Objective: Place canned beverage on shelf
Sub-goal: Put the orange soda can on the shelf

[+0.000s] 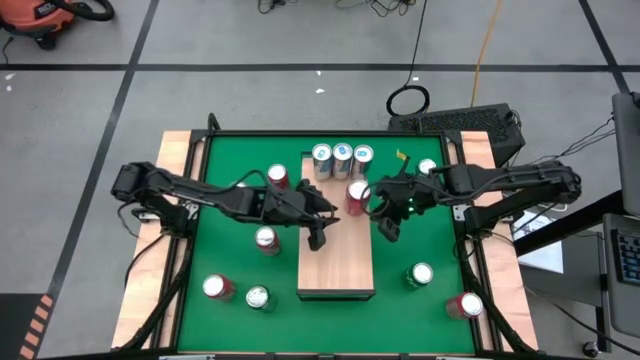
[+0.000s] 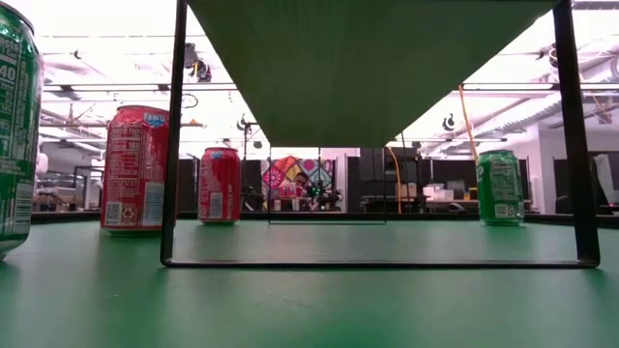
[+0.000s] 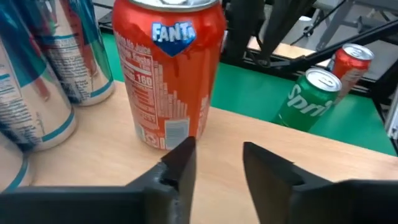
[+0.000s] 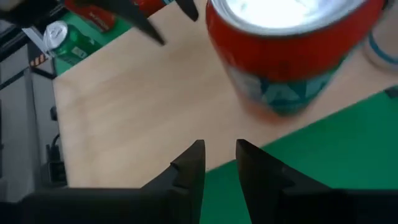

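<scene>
The shelf [image 1: 336, 262] is a pale wooden block on the green table; the low view shows its underside [image 2: 368, 58] on a black frame. An orange-red Fanta can [image 1: 357, 195] stands upright on its base on the shelf's right side, also seen in the left wrist view [image 3: 168, 68] and the right wrist view [image 4: 286, 50]. Three blue-and-white cans [image 1: 342, 157] stand at the shelf's far end. My left gripper [image 1: 318, 233] [image 3: 217, 163] is over the shelf left of and nearer than the Fanta can, narrowly open, empty. My right gripper [image 1: 386, 226] [image 4: 219, 158] is over the shelf's right edge, narrowly open, empty.
Loose cans stand on the table: red ones [image 1: 278, 177], [image 1: 266, 240], [image 1: 217, 288] and a green one [image 1: 258, 298] on the left; a green one [image 1: 421, 275] and a red one [image 1: 468, 305] on the right; one [image 1: 427, 168] at the far right. The shelf's near half is bare wood.
</scene>
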